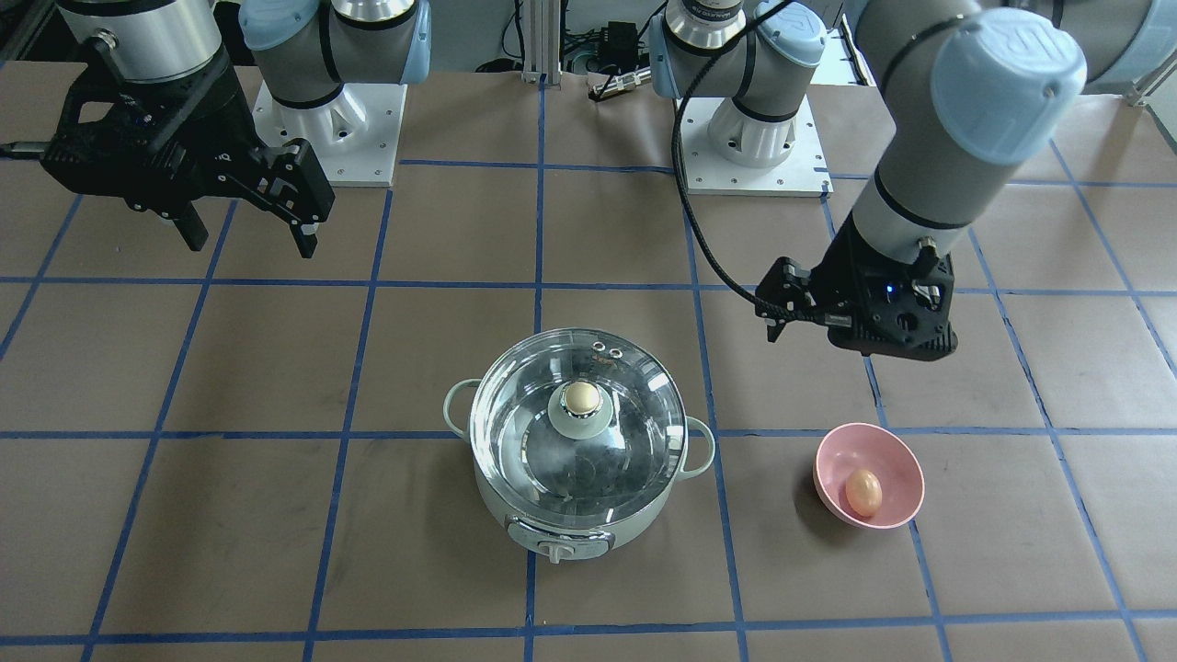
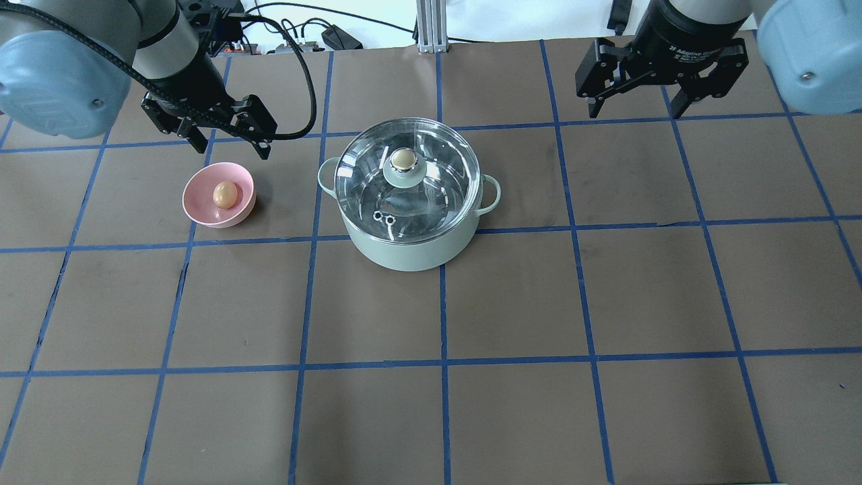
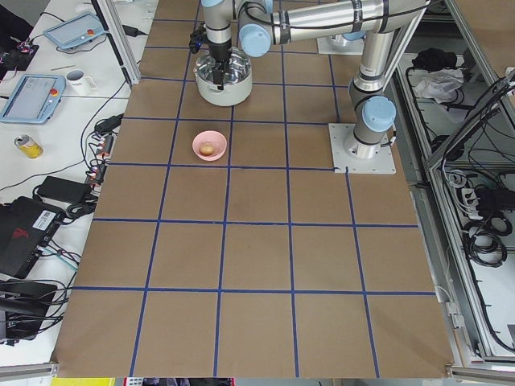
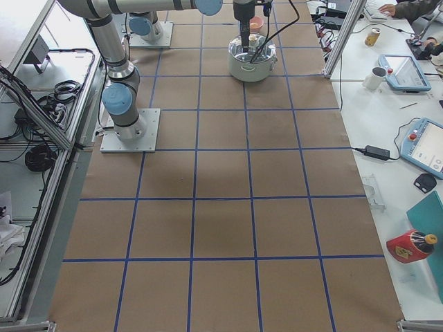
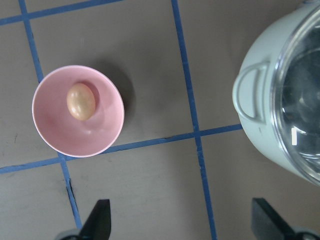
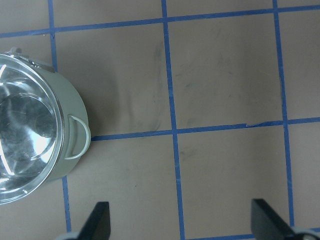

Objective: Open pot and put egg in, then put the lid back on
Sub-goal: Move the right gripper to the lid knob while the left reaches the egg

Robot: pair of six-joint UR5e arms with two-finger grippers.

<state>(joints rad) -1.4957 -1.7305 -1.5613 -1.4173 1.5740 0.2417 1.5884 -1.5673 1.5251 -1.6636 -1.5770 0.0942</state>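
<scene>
Toward the operators' edge of the surface (image 2: pixel 431 417), about midway between the two arms, the pot (image 2: pixel 411 252) stands with its glass lid (image 2: pixel 441 185) seated on the rim. The opening step is therefore not yet done. The egg (image 2: pixel 225 194) lies in a pink bowl (image 2: pixel 195 210) on the robot's left of the pot, apart from it, with nothing touching it.

The left end effector (image 2: pixel 232 145) hangs high above the table, off toward the pot side of the bowl. Its fingers are spread wide and nothing is between them. The right end effector (image 2: pixel 633 111) is equally wide open and empty, held high and well apart from the pot on the other side.

By my reading the lid comes first. One end effector has to centre over the beige-topped knob (image 2: pixel 403 159) and close on it, then lift straight up so the metal rim clears the pot. The left is well placed to take the egg afterwards, and that smooth, round egg will want a gentle squeeze. Glare on the glass makes it hard to say whether the pot holds anything.

Brown paper gridded with blue tape covers the surface. Benches alongside carry teach pendants (image 3: pixel 32 92), a mug (image 3: pixel 76 78), a can (image 3: pixel 30 146) and cables.
</scene>
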